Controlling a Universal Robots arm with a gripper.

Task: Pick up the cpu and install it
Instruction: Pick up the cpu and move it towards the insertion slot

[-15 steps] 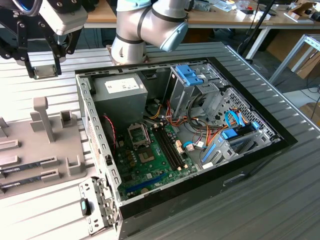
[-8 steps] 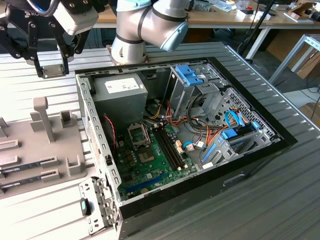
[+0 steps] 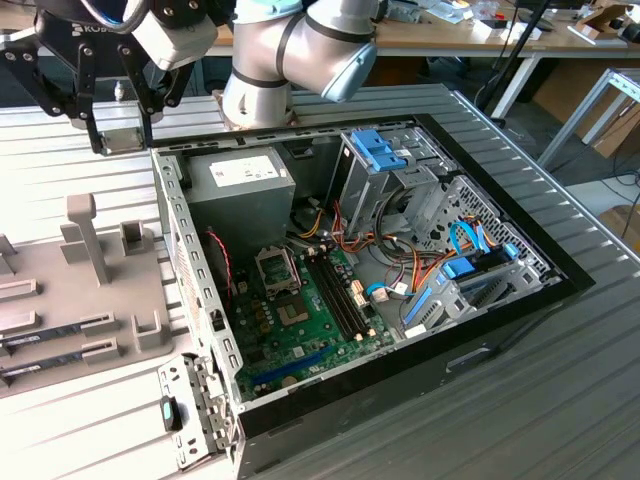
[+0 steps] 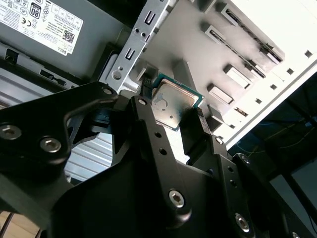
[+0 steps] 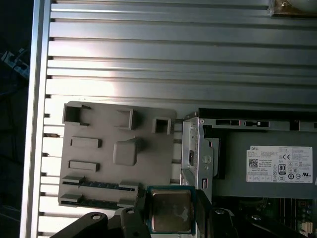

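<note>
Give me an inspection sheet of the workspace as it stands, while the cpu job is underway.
Surface: ribbed metal table, carrying a grey parts tray and an open computer case.
Job's things: the cpu is off the tray, held in the air; the socket on the motherboard appears empty.
Clutter: memory sticks sit in tray slots.
Gripper: the gripper is shut on the cpu, near the case corner by the power-supply box.
Cables: orange, red and blue wires lie inside the case, beside the motherboard.
Surroundings: wooden benches beyond the table.
</note>
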